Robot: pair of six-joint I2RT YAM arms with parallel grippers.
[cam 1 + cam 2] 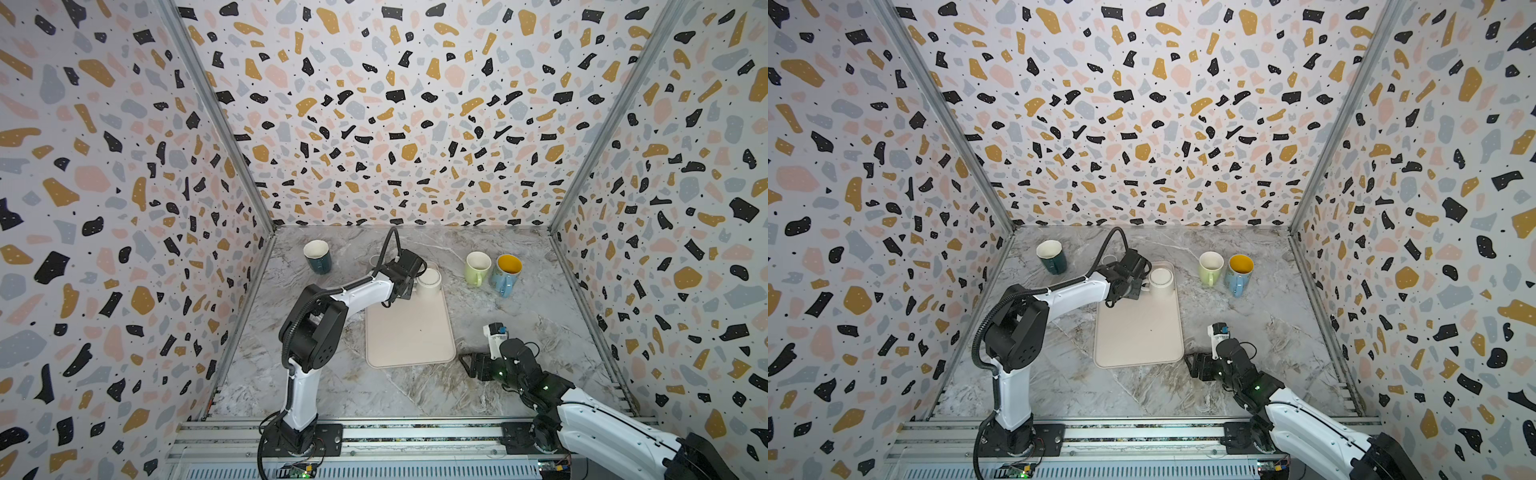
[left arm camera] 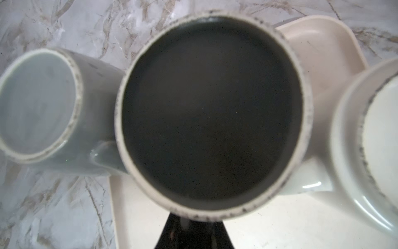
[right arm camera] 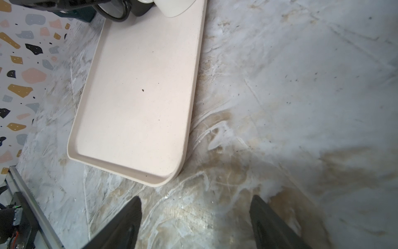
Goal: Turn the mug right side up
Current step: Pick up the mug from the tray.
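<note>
A dark mug (image 2: 212,107) fills the left wrist view, bottom up, its grey base ringed in cream. My left gripper (image 2: 193,222) is shut on its handle side, and whether the mug is off the tray I cannot tell. In both top views the left gripper (image 1: 409,286) hides this mug at the far end of the beige tray (image 1: 409,336). A white mug (image 1: 429,282) stands upside down on the tray beside it. My right gripper (image 3: 196,200) is open over bare table by the tray's near right corner, holding nothing.
A pale grey mug (image 2: 41,103) stands upside down just off the tray's far left corner. Upright at the back are a dark teal mug (image 1: 318,257), a green mug (image 1: 478,268) and a blue mug (image 1: 507,274). Patterned walls close three sides.
</note>
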